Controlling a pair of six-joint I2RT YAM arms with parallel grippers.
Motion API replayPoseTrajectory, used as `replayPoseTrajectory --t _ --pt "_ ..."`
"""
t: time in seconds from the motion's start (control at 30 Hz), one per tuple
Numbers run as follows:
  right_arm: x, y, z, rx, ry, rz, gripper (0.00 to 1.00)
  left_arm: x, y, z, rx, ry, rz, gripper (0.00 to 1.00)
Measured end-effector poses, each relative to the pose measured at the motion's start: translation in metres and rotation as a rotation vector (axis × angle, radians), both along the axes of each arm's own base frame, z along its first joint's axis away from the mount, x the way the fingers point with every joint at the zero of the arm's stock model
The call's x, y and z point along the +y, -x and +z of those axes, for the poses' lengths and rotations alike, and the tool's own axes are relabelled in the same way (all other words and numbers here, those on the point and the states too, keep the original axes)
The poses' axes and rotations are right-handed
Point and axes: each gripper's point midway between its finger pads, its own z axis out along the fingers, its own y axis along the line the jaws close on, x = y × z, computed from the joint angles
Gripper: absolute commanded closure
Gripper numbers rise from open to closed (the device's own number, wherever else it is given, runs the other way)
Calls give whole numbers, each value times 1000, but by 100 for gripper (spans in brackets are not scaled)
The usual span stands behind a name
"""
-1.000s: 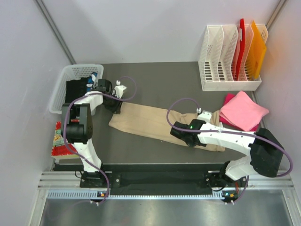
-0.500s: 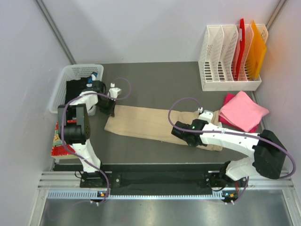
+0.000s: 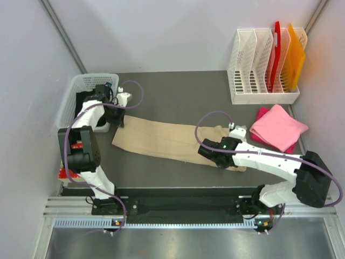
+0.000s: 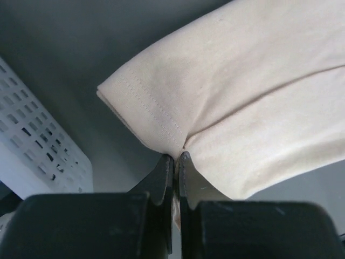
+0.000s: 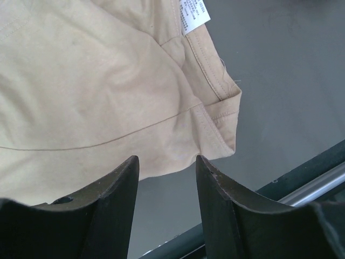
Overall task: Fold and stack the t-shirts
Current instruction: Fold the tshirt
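The left tool (image 4: pixel 173 159), pinched tight on the hem of the beige t-shirt (image 3: pixel 161 140), has dragged it leftward, flatter for folding, while the right tool (image 5: pixel 166 162) gapes empty.

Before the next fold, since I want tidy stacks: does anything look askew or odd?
The beige t-shirt lies slanted across the table, and its care label is exposed at the end under the right gripper.

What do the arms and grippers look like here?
The left arm and right arm have white links, black joints and looping purple cables; a green light marks the right one. The left gripper and right gripper have matte black fingers.
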Motion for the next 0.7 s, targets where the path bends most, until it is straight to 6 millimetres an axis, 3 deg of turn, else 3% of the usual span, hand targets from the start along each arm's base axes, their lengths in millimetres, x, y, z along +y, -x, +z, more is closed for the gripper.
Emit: replayPoseTrajectory --t 0.17,0.5,0.7 --pt "-3 2 -2 1 1 0 53 -33 5 10 -10 -9 -68 100" --pt "-7 4 -6 5 7 1 54 -128 29 14 20 -21 -242 100" --pt "-7 4 -4 -5 -7 1 54 -160 24 30 -11 -10 -263 100"
